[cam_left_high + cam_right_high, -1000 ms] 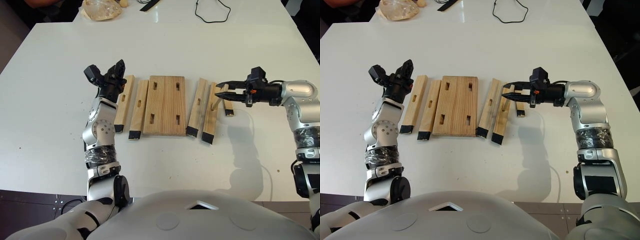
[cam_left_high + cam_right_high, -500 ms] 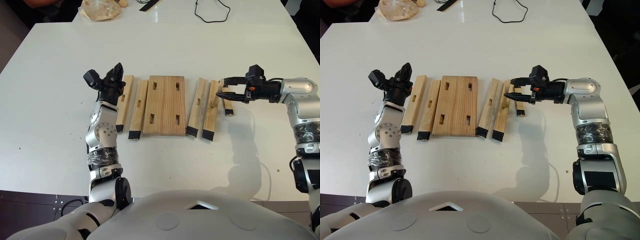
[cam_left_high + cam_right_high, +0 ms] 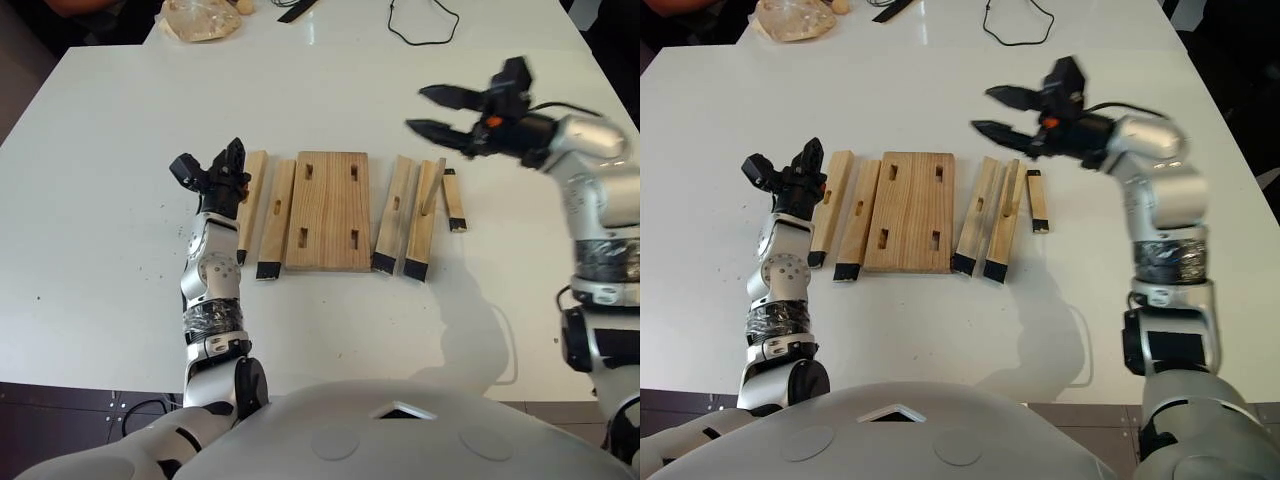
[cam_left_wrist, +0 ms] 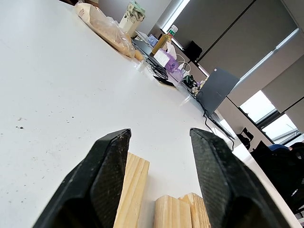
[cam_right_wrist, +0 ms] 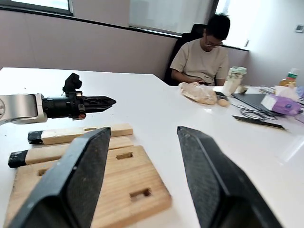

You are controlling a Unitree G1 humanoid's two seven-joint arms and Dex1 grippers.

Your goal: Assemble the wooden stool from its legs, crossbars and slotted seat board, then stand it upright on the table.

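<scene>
The slotted seat board point(image 3: 328, 210) lies flat mid-table. Two legs point(image 3: 262, 205) lie to its left and two more point(image 3: 408, 212) to its right. A short crossbar point(image 3: 454, 200) lies at the far right, and another point(image 3: 433, 188) stands upright in the slot of the outer right leg. My left gripper point(image 3: 212, 165) is open and empty just left of the outer left leg point(image 4: 133, 190), low over the table. My right gripper point(image 3: 420, 110) is open and empty, raised above the table behind the right legs. In the right wrist view the board point(image 5: 123, 185) lies beneath the right gripper point(image 5: 142, 133).
A clear bag point(image 3: 205, 18) and a black cable point(image 3: 425, 25) lie at the table's far edge. Bare white tabletop point(image 3: 100, 250) spreads to the left, the right and the front of the wooden parts.
My right gripper has lifted from beside the crossbars, up and toward the far side, with nothing in it. The left gripper has drifted slightly nearer and stays open.
</scene>
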